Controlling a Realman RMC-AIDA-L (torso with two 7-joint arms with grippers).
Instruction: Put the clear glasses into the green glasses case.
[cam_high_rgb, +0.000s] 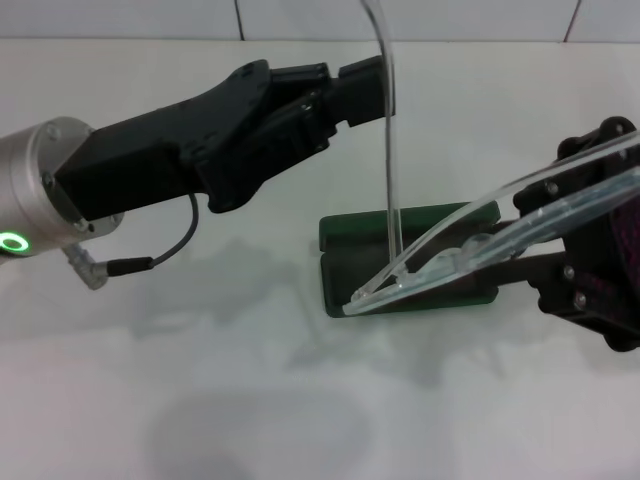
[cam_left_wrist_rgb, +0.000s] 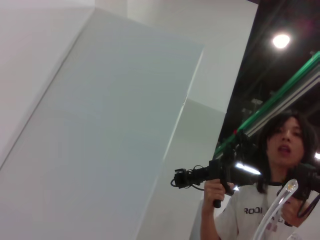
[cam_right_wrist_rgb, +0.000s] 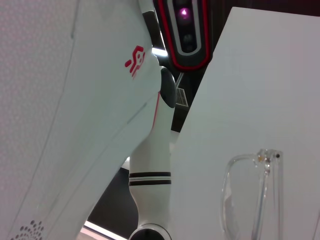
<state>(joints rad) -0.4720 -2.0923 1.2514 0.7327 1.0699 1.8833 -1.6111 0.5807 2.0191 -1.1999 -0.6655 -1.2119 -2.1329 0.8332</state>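
Both of our grippers held the clear glasses (cam_high_rgb: 470, 245) up over the white table (cam_high_rgb: 250, 400). Our right gripper (cam_high_rgb: 590, 225) was clamped on the front frame at one end, lenses slanting down toward the open green glasses case (cam_high_rgb: 345, 235) lying beneath. Our left gripper (cam_high_rgb: 365, 85) pinched one thin clear arm, which stood upright beyond the top of the head view.

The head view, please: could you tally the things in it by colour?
Clear: 1, the clear glasses, held up between both claws
Dark green: 1, the green glasses case, open on the table
Black: 2, the left claw and the right claw
Total: 4
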